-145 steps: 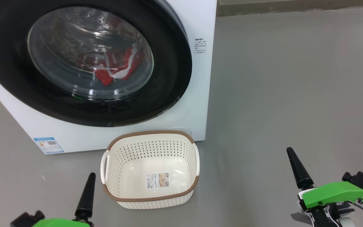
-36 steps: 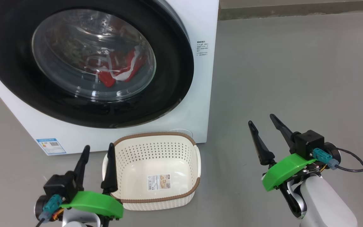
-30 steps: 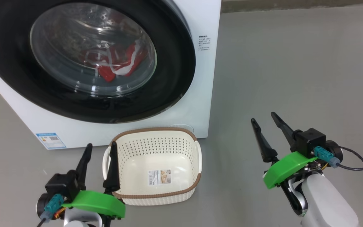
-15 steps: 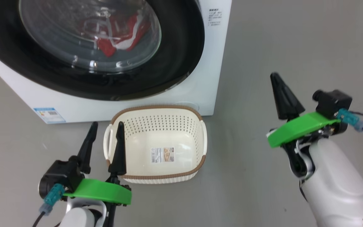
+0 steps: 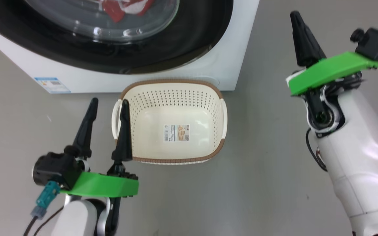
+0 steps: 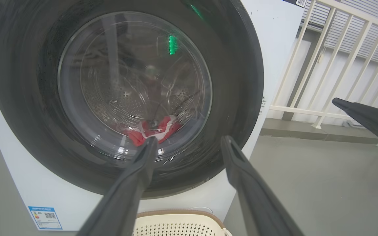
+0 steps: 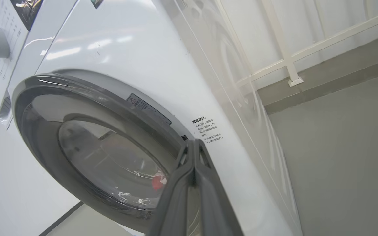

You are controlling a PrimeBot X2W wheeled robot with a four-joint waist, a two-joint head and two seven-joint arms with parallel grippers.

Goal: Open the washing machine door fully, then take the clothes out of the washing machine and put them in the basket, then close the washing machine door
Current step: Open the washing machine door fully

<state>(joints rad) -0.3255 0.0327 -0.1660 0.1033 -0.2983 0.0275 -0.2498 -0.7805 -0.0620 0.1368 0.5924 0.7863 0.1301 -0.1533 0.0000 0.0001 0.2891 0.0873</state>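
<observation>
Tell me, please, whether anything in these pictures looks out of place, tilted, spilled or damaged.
Nothing stands out. The small cream perforated plastic basket stands upright and empty on the grey floor before the big white washing machine. Its round black-rimmed glass door looks shut, with the red clothes inside. No spill or damage shows.

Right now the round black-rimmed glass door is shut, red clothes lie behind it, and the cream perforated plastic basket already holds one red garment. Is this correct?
Not quite: the head view shows the cream perforated plastic basket empty, holding no garment. The round black-rimmed glass door is shut and the red clothes lie behind it.
</observation>
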